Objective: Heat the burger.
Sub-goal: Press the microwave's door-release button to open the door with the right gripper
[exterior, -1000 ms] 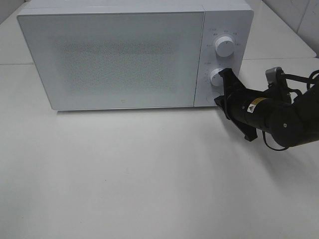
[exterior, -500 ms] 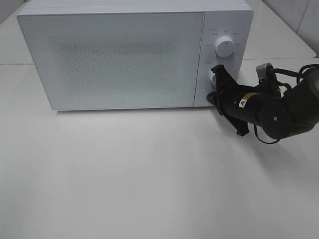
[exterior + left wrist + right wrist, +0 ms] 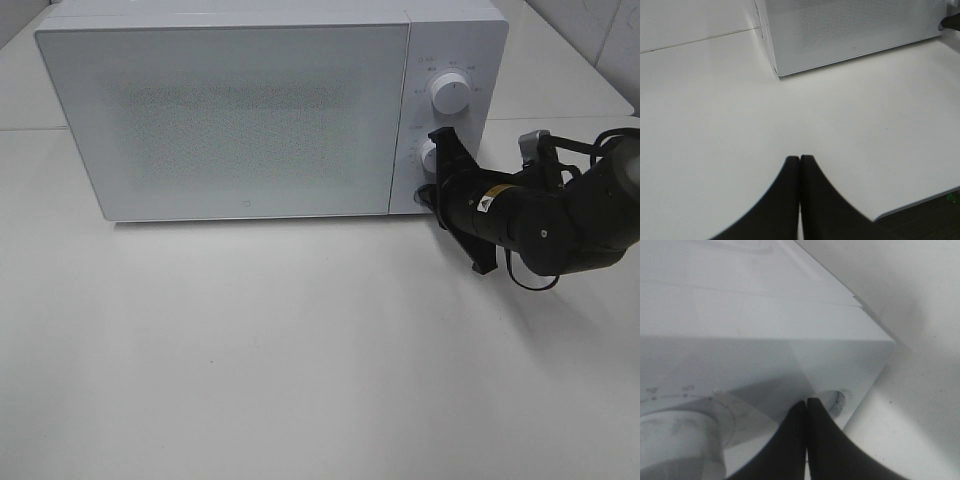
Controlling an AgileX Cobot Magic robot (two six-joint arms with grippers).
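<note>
Left gripper (image 3: 800,165): seen in its own wrist view only. The two black fingers are pressed together with nothing between them. It hangs over bare table near the front edge, well apart from the microwave.
Table (image 3: 250,350): white and flat, with a seam running behind the microwave.
Microwave (image 3: 230,110): white, standing on the table at the back with its front toward the room.
Door (image 3: 230,120): shut flush with the body. Its pale speckled panel does not show the inside.
Burger: not in sight in any view. With the door shut, I cannot tell where it lies.
Upper knob (image 3: 451,93): white and round, at the top of the control panel on the right side of the microwave. Nothing touches it.
Lower knob (image 3: 430,155): white, below the upper knob and partly covered by the black gripper body. The right wrist view shows it close beside the fingers (image 3: 670,440).
Round button (image 3: 836,401): a small recessed circle at the bottom corner of the panel, just beside the fingertips.
Right gripper (image 3: 432,180): fingers closed tip to tip and holding nothing. The tips are at the control panel, between the lower knob and the round button (image 3: 806,402). I cannot tell whether they touch the panel.
Right arm (image 3: 560,215): black, reaching in from the right edge above the table.
</note>
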